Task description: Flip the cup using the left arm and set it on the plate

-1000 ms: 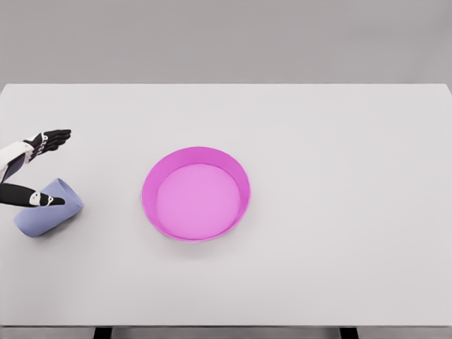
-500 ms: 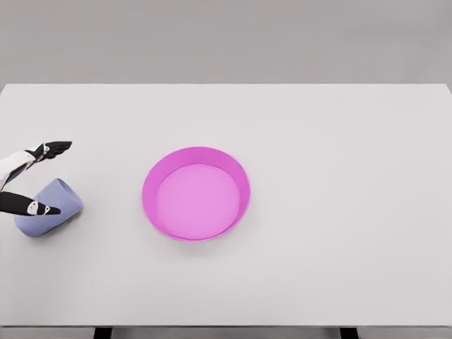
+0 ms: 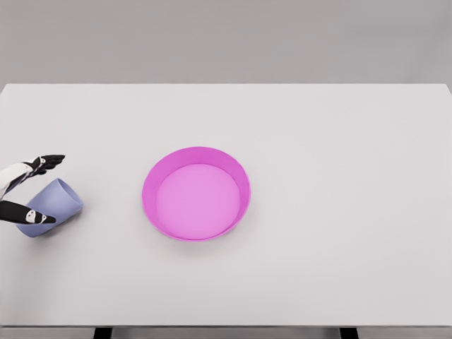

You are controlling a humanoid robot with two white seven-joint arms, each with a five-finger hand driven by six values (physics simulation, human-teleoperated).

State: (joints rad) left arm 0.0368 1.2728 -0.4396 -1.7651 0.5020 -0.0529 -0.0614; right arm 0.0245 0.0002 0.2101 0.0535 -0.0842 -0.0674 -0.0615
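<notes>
Head view: white bench point(image 3: 339, 176) fills most of frame, grey backdrop behind. Left robot hand point(image 3: 27, 191) comes in at the far left edge, only partly in frame; white forearm segment w/ black fingers. Upper fingers point(image 3: 48, 162) point right, above and behind the cup. A lower digit point(image 3: 32, 215) lies across the front of the cup, near its closed end. Fingers spread either side of the cup, bracketing it; the lower digit overlaps the cup wall, but can't tell if there's firm contact. Upper fingers look apart from the cup, a gap showing. Hand reads as released/spread, not clenched on anything.

Cup point(image 3: 51, 206): pale blue-lavender, lying on its side on the bench at far left, open mouth facing up-right toward the plate, base toward the frame's left edge. Not upright.

Plate point(image 3: 244, 185): magenta, round, raised rim, paler pink floor; sits approx. mid-bench, slightly left of centre. Nothing in it. Cup is well apart from the plate, to its left, bare bench between.

Right arm not in frame. Dark bench legs just visible at the bottom edge.
</notes>
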